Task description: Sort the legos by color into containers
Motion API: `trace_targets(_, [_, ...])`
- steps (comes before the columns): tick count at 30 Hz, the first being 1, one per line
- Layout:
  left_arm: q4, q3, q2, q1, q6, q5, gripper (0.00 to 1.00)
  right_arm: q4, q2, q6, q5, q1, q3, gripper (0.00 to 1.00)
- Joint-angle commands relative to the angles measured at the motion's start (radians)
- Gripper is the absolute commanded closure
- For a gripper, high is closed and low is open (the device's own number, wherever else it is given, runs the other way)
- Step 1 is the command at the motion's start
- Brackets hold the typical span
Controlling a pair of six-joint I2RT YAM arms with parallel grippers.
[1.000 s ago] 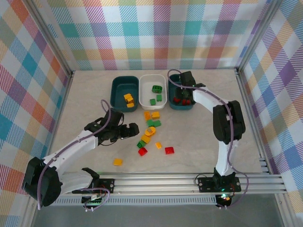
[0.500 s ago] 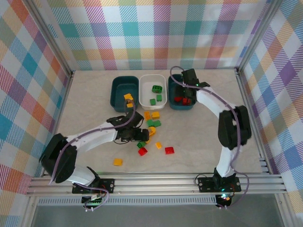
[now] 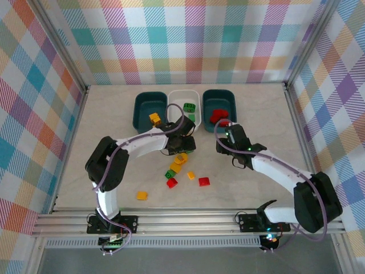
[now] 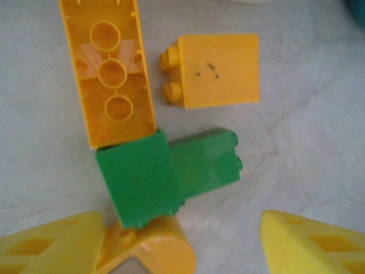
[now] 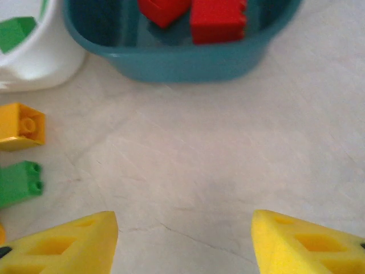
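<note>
No readable text, label, brand, number or sign on any brick, tub or surface.

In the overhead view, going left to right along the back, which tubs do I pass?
Left teal tub with yellow bricks → white tub with green bricks → right teal tub with red bricks.

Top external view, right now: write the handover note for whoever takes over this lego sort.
Grippers: left gripper open, empty, over loose green bricks and a yellow brick near the white tub; right gripper open, empty, over bare table facing the right teal tub.
Done: yellow legos in the left teal tub, green legos in the white tub, red legos in the right teal tub.
Left: mixed scatter mid-table, including two red bricks and a lone yellow brick.
</note>
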Motion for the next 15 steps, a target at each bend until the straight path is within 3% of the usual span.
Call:
trace_targets(1, [-0.09,0.038,0.021,-0.005,-0.063,-0.061,0.29,0.112,-0.047,0.043,0.059,-0.002,-0.015,0.37])
trace_targets(9, [-0.097,0.062,0.068,-0.002,-0.062,-0.073,0.31,0.139,0.001,0.058,0.023,-0.002,-0.016,0.37])
trace_targets(15, [-0.089,0.097,0.121,-0.001,-0.037,-0.08,0.41,0.143,0.001,0.057,0.02,-0.002,-0.018,0.37])
